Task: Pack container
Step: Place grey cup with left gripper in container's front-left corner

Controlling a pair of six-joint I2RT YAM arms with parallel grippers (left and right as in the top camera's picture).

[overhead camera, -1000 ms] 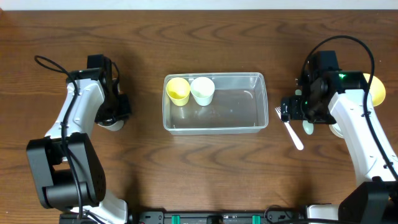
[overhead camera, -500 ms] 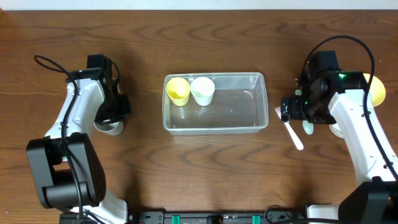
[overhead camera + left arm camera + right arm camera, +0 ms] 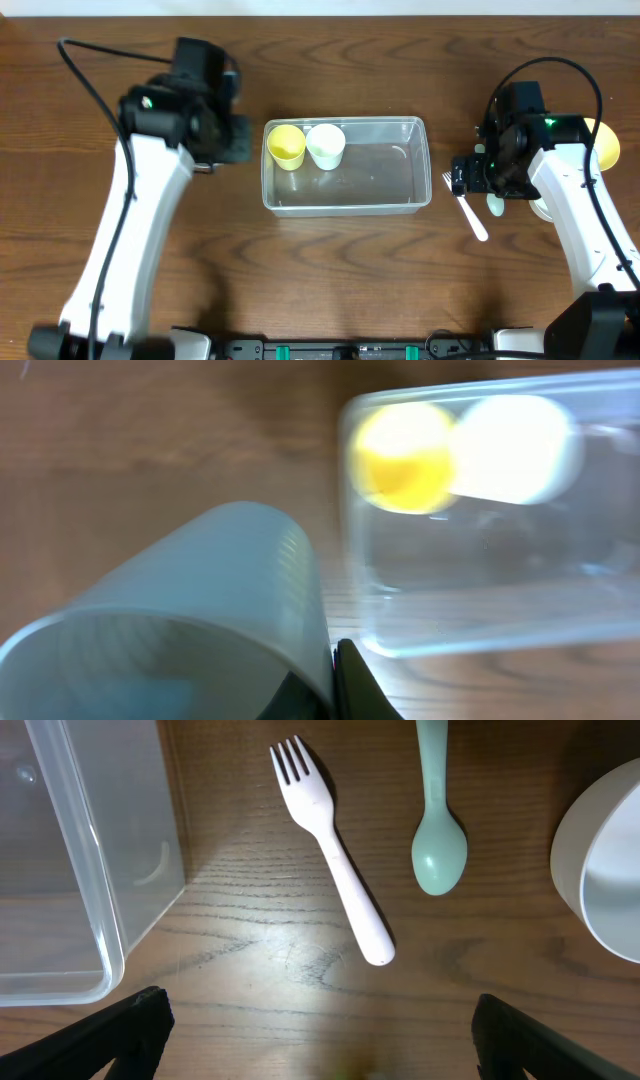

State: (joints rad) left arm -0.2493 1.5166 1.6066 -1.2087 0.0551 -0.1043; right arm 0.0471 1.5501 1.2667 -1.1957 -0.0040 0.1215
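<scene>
The clear container sits mid-table with a yellow cup and a white cup standing in its left end. My left gripper hangs just left of the container, raised, and is shut on the wall of a grey cup; the arm hides this cup in the overhead view. The left wrist view shows the container to the cup's right. My right gripper is open and empty, right of the container, above a white fork and a pale green spoon.
A white bowl lies right of the spoon, and a yellow bowl shows behind the right arm. The fork lies close to the container's right end. The container's right half holds nothing.
My left arm has lifted the grey cup off the table at the left and swung it up and right, to just beside the container's left end. The right arm has not moved.
</scene>
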